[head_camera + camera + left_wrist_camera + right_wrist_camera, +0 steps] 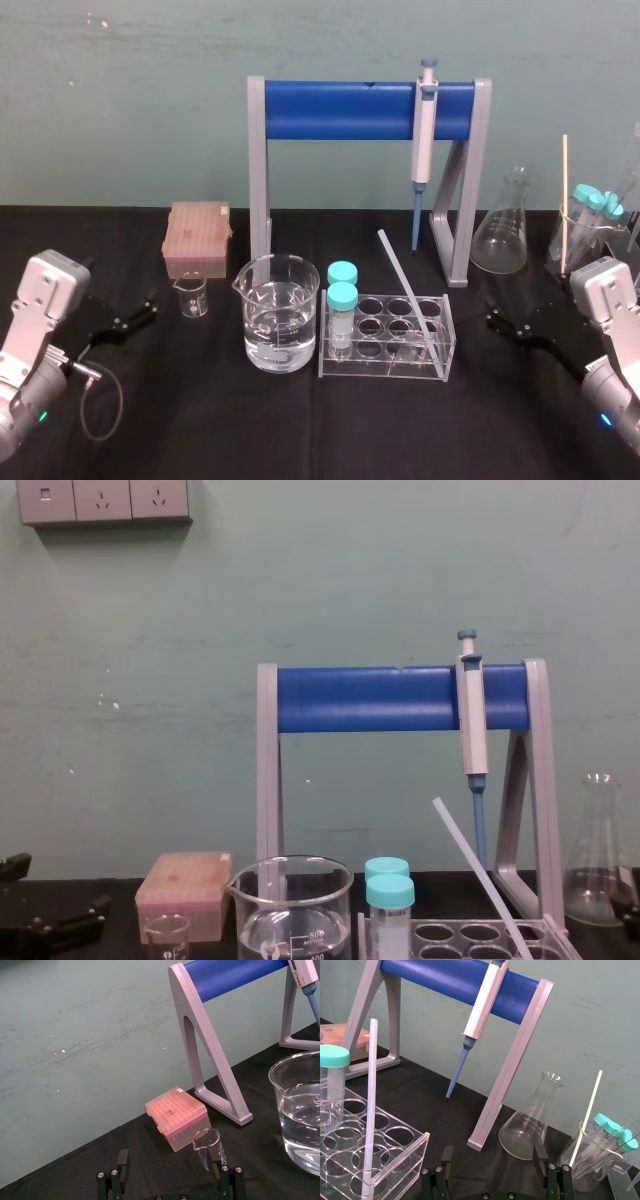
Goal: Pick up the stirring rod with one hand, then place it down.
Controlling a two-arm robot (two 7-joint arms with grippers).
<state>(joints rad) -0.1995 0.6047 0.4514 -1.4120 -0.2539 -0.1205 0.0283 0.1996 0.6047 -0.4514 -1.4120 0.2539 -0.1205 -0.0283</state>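
The stirring rod (pixel 405 293) stands slanted in the clear tube rack (pixel 441 346), its foot in a near right well and its top tipped far and left. It lies to the left of my right gripper (pixel 503 322), the nearer one, whose fingers are spread and hold nothing. My left gripper (pixel 140 310), far left, is also spread and empty. The rack also holds two teal-capped tubes (pixel 342 300). The large beaker (pixel 278 259) to its left holds water.

Black left end effector (pixel 150 307), silver wrist (pixel 45 290), grey cable (pixel 103 405)

Stirring rod (pixel 406 291): translucent whitish, straight; leans tilted in clear rack (pixel 385 369)
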